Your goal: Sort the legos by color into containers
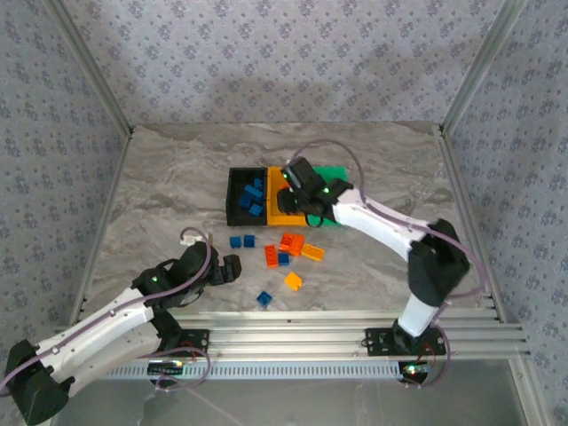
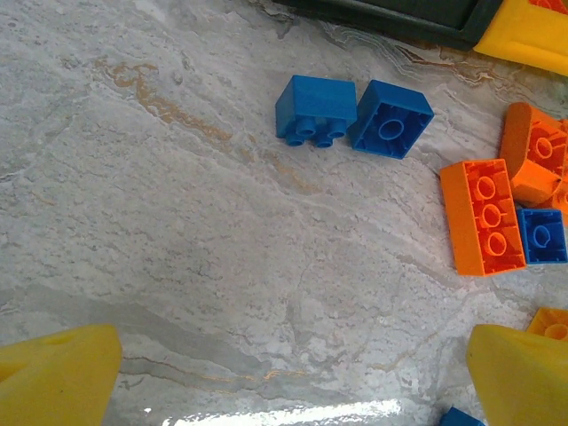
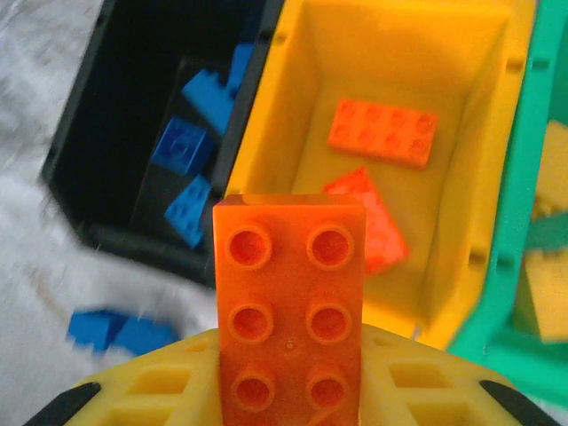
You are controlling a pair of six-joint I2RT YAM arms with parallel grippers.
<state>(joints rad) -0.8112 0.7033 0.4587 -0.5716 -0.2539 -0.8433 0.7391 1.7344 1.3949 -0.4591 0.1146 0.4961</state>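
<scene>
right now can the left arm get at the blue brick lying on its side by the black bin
Probably yes: the left gripper is open with only bare table between it and the blue brick, though a second blue brick touches one side.

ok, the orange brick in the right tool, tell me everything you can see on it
The orange brick looks like glossy plastic. Six round studs in two columns face the wrist camera, and its lower end is hidden. It stands on end, between the yellow fingers of the right tool, which is opening. It hangs over the near edge of the orange bin and touches nothing else.
</scene>
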